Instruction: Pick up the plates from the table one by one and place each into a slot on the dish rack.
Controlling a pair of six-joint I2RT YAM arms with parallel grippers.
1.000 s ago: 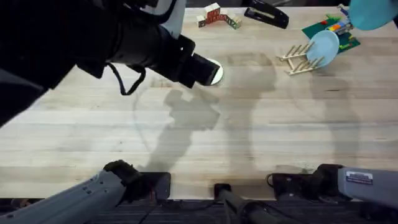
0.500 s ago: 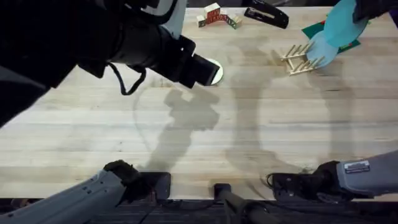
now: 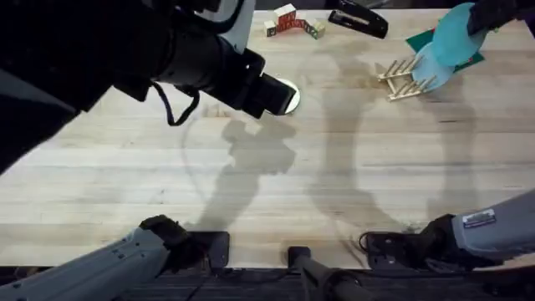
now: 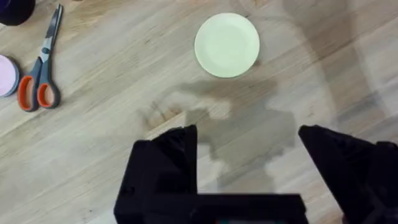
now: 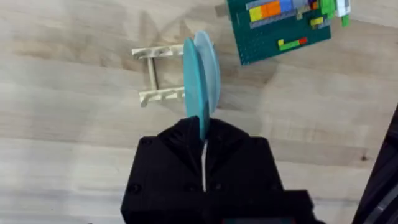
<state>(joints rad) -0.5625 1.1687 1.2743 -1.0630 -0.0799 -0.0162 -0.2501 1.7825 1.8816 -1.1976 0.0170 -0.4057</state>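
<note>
Nearest the arm bases the desk (image 3: pixel 276 217) is bare wood, giving plenty of open room in the middle for either arm to move. Farther out on the left, the left end effector (image 4: pixel 245 149) hovers with its jaws spread wide and nothing between them, just short of the cream-yellow plate (image 4: pixel 227 45), which lies flat on the desk; orange-handled scissors (image 4: pixel 42 74) and a pink dish (image 4: pixel 6 76) lie well off to one side, so that approach looks free. At the far right, the right end effector (image 5: pixel 202 140) is clamped on the upper edge of the teal plate (image 5: pixel 191 84), holding it on edge above the dish rack (image 3: pixel 403 79). A pale blue plate (image 3: pixel 430 65) already stands in the rack, and in the right wrist view the teal one sits just beside it, nearly face to face. That is the likely trouble: if the teal plate comes down off line it could land on a dowel instead of between two, or knock the pale blue plate and tip it out; the rack looks light and could slide or tilt under a sideways push. The green brick baseplate (image 5: pixel 280 28) lies just beyond the rack, near the desk's far edge, so room there is tight, and a plate released early could roll toward that edge.
</note>
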